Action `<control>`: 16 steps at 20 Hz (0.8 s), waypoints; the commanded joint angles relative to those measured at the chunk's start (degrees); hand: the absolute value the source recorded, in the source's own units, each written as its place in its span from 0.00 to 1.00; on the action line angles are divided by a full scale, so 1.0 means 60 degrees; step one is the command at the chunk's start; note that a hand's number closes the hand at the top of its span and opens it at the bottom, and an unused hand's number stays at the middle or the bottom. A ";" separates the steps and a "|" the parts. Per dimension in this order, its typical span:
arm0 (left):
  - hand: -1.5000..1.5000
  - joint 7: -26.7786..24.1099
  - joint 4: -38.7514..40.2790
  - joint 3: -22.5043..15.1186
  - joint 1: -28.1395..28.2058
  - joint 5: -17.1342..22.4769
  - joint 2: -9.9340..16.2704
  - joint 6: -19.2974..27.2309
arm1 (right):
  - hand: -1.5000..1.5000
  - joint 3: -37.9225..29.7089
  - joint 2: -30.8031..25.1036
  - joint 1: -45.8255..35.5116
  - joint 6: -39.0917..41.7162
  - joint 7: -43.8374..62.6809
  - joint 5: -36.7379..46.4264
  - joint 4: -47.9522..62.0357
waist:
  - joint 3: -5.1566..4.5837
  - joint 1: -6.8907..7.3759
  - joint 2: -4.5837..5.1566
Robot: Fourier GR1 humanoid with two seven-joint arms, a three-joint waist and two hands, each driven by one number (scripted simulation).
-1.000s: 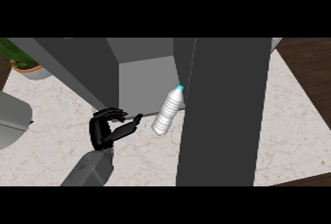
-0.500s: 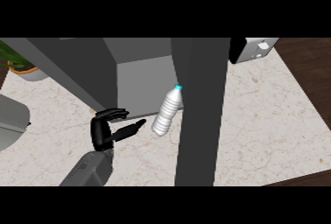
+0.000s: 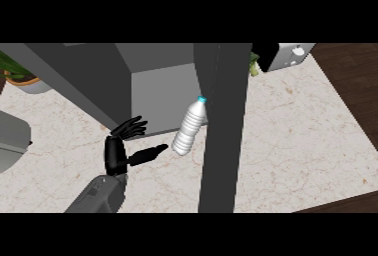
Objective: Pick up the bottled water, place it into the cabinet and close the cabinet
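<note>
Cabinet (image 3: 159, 82), grey, open: bottled water (image 3: 189, 127) at its front opening, tilted, apparently leaning against the door edge (image 3: 220, 130). Left hand (image 3: 122, 150): released, fingers spread, just beside the bottle.

1. The cabinet door (image 3: 221, 130) stands edge-on and covers no part of the bottled water (image 3: 189, 127).
2. A potted plant (image 3: 18, 75) is cut off at the left edge.
3. A grey object (image 3: 11, 142) at the left edge shows only in part; what it is cannot be told.
4. The door hides the desk (image 3: 295, 140) behind it.
</note>
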 commanded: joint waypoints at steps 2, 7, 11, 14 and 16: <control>1.00 0.0769 0.0043 -0.0026 -0.2916 -0.0046 -0.0530 -0.0435 | 0.00 -0.0063 -0.0051 -0.0030 0.0120 -0.0027 -0.0120 0.0099 | -0.0156 -0.0248 0.0059; 1.00 0.0815 -0.0071 0.0040 -0.3029 0.0238 -0.0475 -0.0690 | 0.00 -0.0063 -0.0071 0.0029 0.0191 -0.0060 0.0058 0.0061 | -0.0162 0.0008 0.0014; 1.00 0.0728 -0.0126 -0.0106 -0.2961 0.0388 -0.0957 -0.0685 | 0.00 -0.0284 -0.0156 0.0226 0.0315 -0.0100 0.0133 0.0013 | -0.0155 0.0213 -0.0055; 1.00 0.1031 -0.0255 -0.0234 -0.3131 0.0487 -0.0842 -0.1037 | 0.00 -0.0383 -0.0271 0.0283 0.0378 -0.0028 0.0125 -0.0012 | -0.0149 0.0513 -0.0118; 1.00 0.0885 -0.0090 -0.0149 -0.3017 0.0652 -0.0819 -0.1497 | 0.00 -0.0279 -0.0280 0.0275 0.0268 0.0119 0.0136 -0.0362 | -0.0179 0.0606 -0.0095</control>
